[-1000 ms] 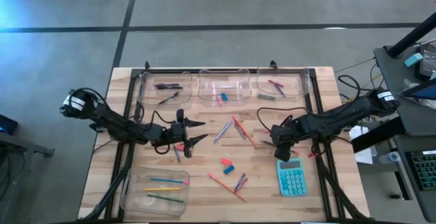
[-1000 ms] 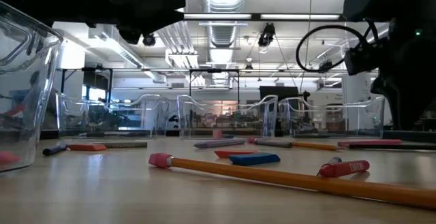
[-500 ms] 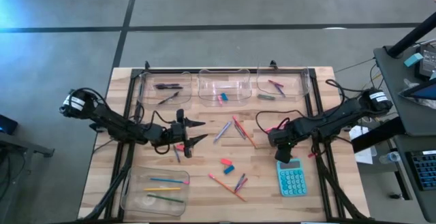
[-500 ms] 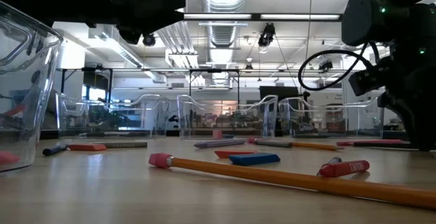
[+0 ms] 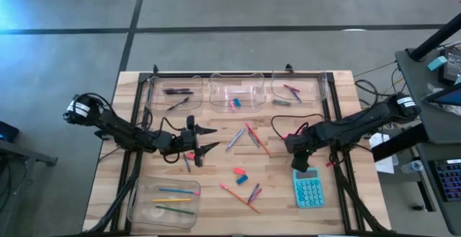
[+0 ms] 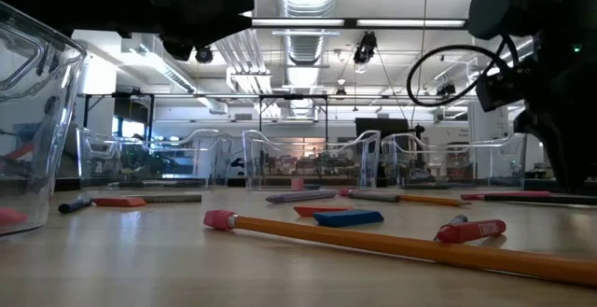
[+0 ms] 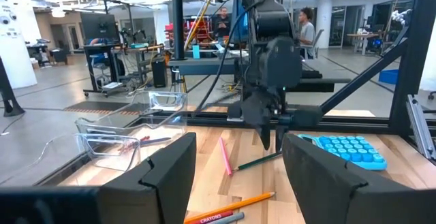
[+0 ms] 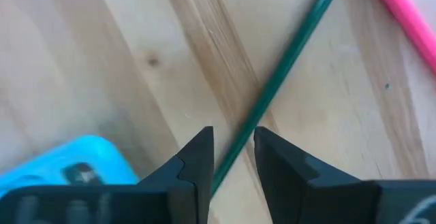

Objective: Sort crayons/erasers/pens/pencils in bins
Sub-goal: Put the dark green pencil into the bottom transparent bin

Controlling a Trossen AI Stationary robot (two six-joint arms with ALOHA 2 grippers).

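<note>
High view: the left gripper (image 5: 204, 140) waits half open and empty near the bench's middle. Toward the right edge, the right gripper (image 8: 229, 157), fingers narrowly apart and holding nothing, straddles a green pencil (image 8: 276, 86) lying flat beside the teal calculator (image 5: 308, 189), its long axis diagonal. Next: lower and close.

Wooden table (image 5: 216, 208), clear bins (image 5: 164, 202), loose pencils (image 5: 240, 198), erasers (image 5: 240, 172), teal calculator (image 5: 309, 189)
</note>
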